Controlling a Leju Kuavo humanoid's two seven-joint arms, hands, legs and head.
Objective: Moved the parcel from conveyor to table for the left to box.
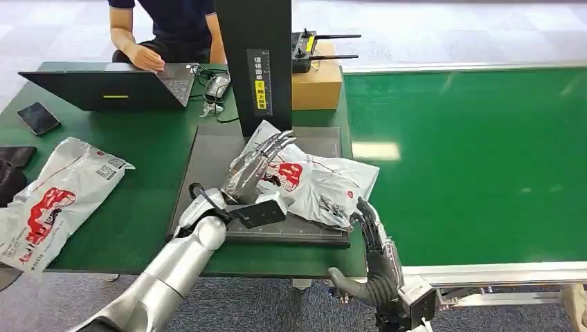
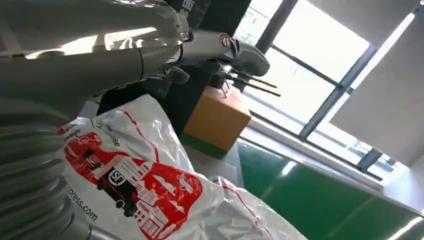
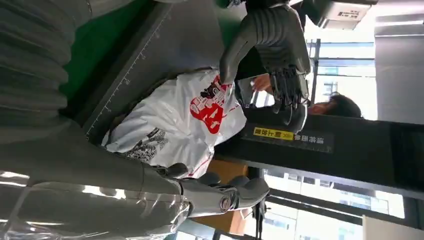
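Left hand [image 1: 257,166] lies over the parcel [image 1: 315,181], fingers stretched nearly flat and apart, resting on the near-left part of the bag; nothing is clamped in it. From the right wrist camera the same hand [image 3: 272,47] shows its thumb tip down on the bag's red print, the other fingers held above it. Right hand [image 1: 374,259] is at the desk's front edge, just right of the parcel's near corner, fingers spread and upright, holding nothing; whether a fingertip touches the bag cannot be told. The parcel is a white plastic courier bag, crumpled, lying on a dark grey mat [image 1: 208,159] with ruler marks along its edge, on the green desk [image 1: 149,149], just left of the green conveyor [image 1: 477,159]. Its red print shows a truck and buildings; the left wrist view reads a logo like "SF" and the letters "ress.com" [image 2: 82,209], other small print too blurred to read. A second bag [image 1: 52,200] of the same kind lies at the desk's left side. A black upright post [image 1: 257,62] behind the mat carries a yellow label with characters too small to read. Behind it sits a cardboard box [image 1: 317,83]. A person's hand [image 1: 145,57] rests at a laptop [image 1: 114,86]; a phone [image 1: 38,117] lies nearby.
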